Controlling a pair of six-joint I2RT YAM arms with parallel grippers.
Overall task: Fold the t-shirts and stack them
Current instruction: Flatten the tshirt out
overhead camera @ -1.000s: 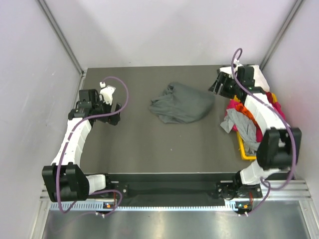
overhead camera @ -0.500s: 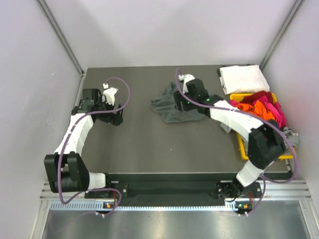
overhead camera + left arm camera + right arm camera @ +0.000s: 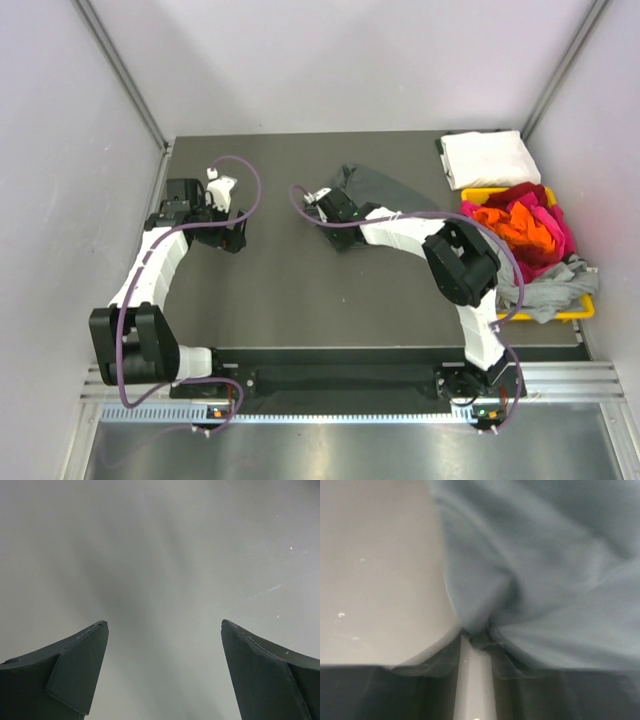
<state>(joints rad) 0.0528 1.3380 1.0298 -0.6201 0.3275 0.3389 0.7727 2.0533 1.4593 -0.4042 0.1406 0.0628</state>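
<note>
A dark grey t-shirt [image 3: 388, 190] lies crumpled at the middle back of the table. My right gripper [image 3: 335, 212] reaches low across it to its left edge. In the right wrist view my right gripper [image 3: 476, 640] has its fingers drawn close, with a bunched fold of the grey t-shirt [image 3: 540, 570] pinched at the tips. My left gripper [image 3: 232, 230] hovers at the table's left. In its wrist view the left gripper [image 3: 164, 625] is wide open over bare table. A folded white t-shirt [image 3: 485, 155] lies at the back right.
A yellow bin [image 3: 575, 313] at the right edge holds orange [image 3: 510, 225], pink [image 3: 558, 228], red [image 3: 520, 195] and light grey [image 3: 545, 285] t-shirts, some spilling over its rim. Grey walls close in the dark table [image 3: 300, 290] on three sides.
My right arm swung from the back right corner leftward over the dark grey t-shirt to its left edge, and its jaws narrowed onto the cloth. The left arm stayed put.
</note>
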